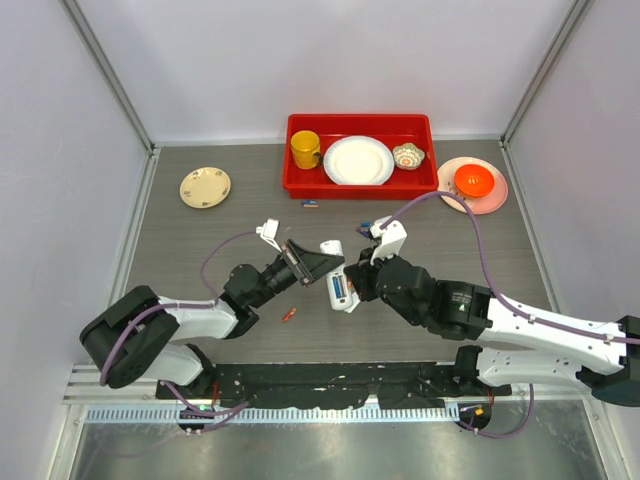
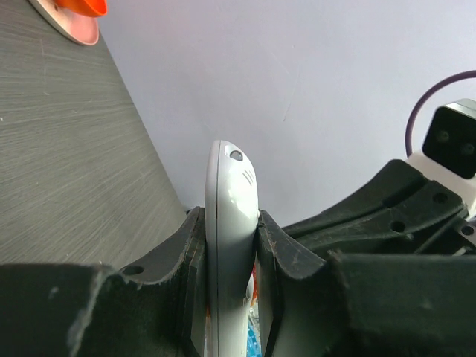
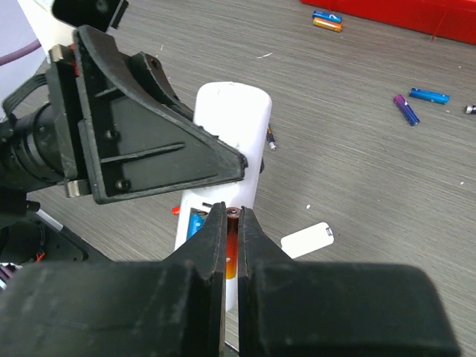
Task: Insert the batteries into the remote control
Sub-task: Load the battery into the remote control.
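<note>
We logged left end effector (image 2: 231, 223) clamped on the remote control (image 3: 233, 119), slot (image 3: 190, 212) up; right end effector (image 3: 232, 219) pinched 1 orange battery (image 3: 232, 256) right at the slot, long axis along the remote's.

remote control (image 3: 232, 111): 1 | batteries (image 3: 429, 95): about 8, some tiny | plates (image 1: 205, 187): 3 | bowls (image 1: 474, 180): 2 | cup (image 1: 305, 150): 1 | tray (image 1: 300, 188): 1

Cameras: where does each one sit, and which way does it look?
Top external: above and behind, looking down at the table, left arm and right arm.
Left wrist: on the left arm, facing the wall past its left pincer, shut on the remote control.
Right wrist: on the right arm, looking down past its right pincer, shut on a red-orange battery.
Both wrist views share the remote control.
</note>
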Action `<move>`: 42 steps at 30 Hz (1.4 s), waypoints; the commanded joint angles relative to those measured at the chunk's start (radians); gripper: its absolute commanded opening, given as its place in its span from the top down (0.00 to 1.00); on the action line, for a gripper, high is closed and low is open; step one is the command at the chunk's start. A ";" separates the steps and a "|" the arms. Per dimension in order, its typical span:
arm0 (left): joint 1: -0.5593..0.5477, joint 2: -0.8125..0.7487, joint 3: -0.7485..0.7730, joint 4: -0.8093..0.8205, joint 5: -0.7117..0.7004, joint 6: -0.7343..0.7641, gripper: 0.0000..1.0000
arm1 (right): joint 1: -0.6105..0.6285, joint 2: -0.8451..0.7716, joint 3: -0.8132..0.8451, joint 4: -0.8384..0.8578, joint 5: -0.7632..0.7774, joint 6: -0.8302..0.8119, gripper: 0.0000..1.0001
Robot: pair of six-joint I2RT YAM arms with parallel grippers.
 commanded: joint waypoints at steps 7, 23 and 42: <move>-0.002 0.071 0.068 0.058 -0.002 -0.072 1.00 | 0.020 -0.039 -0.023 0.145 0.022 -0.046 0.99; -0.002 0.087 0.074 0.072 0.002 -0.100 1.00 | 0.029 0.019 -0.046 0.134 0.080 -0.083 0.99; -0.003 0.102 0.084 0.121 -0.038 -0.083 1.00 | 0.038 0.032 -0.056 0.037 0.014 0.012 0.99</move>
